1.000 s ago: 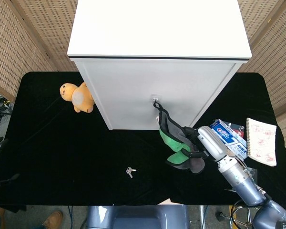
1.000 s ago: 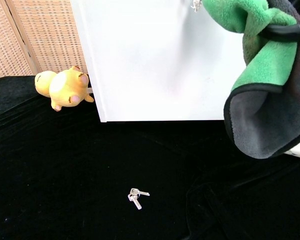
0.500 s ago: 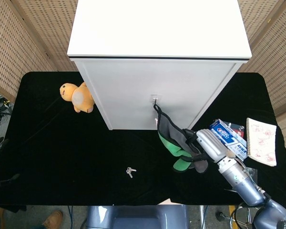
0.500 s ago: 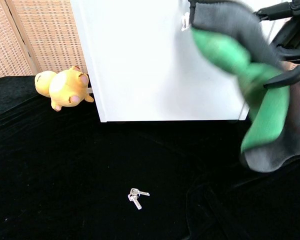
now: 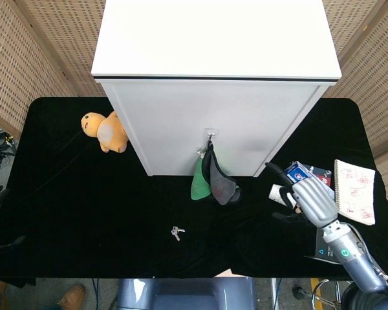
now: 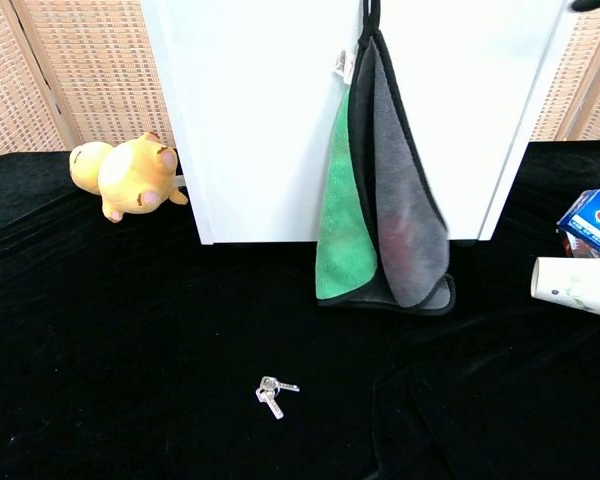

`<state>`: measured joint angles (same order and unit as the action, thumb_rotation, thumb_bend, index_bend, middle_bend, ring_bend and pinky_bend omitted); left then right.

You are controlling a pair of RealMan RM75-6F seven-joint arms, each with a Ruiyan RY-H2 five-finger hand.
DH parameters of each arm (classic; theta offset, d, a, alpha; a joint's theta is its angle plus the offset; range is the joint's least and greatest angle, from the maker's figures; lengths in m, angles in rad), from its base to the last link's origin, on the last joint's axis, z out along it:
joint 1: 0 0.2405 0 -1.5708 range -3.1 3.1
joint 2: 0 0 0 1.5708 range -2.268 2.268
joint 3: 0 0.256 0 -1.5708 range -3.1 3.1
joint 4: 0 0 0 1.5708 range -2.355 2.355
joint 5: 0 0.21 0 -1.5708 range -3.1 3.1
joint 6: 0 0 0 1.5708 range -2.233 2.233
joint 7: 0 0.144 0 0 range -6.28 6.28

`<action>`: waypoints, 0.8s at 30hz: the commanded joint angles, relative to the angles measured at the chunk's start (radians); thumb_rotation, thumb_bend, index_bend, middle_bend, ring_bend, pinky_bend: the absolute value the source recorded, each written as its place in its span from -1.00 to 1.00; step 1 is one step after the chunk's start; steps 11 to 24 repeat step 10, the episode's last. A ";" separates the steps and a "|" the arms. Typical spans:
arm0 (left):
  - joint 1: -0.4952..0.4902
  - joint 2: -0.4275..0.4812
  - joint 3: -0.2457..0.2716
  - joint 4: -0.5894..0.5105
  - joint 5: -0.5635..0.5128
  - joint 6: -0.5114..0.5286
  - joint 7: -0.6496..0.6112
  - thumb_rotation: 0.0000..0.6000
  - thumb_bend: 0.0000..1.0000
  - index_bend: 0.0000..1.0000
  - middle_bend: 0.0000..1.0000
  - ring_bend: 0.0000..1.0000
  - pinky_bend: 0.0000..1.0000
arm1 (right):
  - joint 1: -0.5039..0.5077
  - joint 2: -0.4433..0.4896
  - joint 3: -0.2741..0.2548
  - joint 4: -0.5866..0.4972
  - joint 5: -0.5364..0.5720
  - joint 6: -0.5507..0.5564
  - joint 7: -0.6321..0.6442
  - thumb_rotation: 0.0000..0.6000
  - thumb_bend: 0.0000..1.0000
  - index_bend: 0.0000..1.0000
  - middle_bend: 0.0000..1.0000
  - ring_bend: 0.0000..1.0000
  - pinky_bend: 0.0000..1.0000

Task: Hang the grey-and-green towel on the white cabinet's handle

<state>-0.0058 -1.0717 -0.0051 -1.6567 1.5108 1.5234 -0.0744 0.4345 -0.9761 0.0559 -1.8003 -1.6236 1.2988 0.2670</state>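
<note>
The grey-and-green towel point(image 5: 212, 179) is being left hanging by its loop from the handle point(image 5: 210, 134) on the white cabinet point(image 5: 213, 123), its long axis vertical. From the right hand point(image 5: 305, 197), seen empty with fingers spread, it lies toward ten o'clock, well apart. The left hand is partly being shown, at the left edge.

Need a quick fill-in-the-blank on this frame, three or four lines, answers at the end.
1. The towel hangs from the white cabinet's ____.
2. The right hand holds ____.
3. On the black cloth in front of the cabinet lies a small bunch of ____.
4. The plush toy beside the cabinet's left edge is ____ in colour.

Missing words: handle; nothing; keys; yellow
</note>
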 commanded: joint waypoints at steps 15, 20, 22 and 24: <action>0.038 -0.011 0.002 -0.006 0.031 0.086 0.041 1.00 -1.00 -1.00 -1.00 -1.00 -1.00 | -0.229 -0.076 -0.052 0.253 -0.017 0.270 -0.231 1.00 -1.00 -1.00 -1.00 -1.00 -1.00; 0.038 -0.011 0.002 -0.006 0.031 0.086 0.041 1.00 -1.00 -1.00 -1.00 -1.00 -1.00 | -0.229 -0.076 -0.052 0.253 -0.017 0.270 -0.231 1.00 -1.00 -1.00 -1.00 -1.00 -1.00; 0.038 -0.011 0.002 -0.006 0.031 0.086 0.041 1.00 -1.00 -1.00 -1.00 -1.00 -1.00 | -0.229 -0.076 -0.052 0.253 -0.017 0.270 -0.231 1.00 -1.00 -1.00 -1.00 -1.00 -1.00; 0.038 -0.011 0.002 -0.006 0.031 0.086 0.041 1.00 -1.00 -1.00 -1.00 -1.00 -1.00 | -0.229 -0.076 -0.052 0.253 -0.017 0.270 -0.231 1.00 -1.00 -1.00 -1.00 -1.00 -1.00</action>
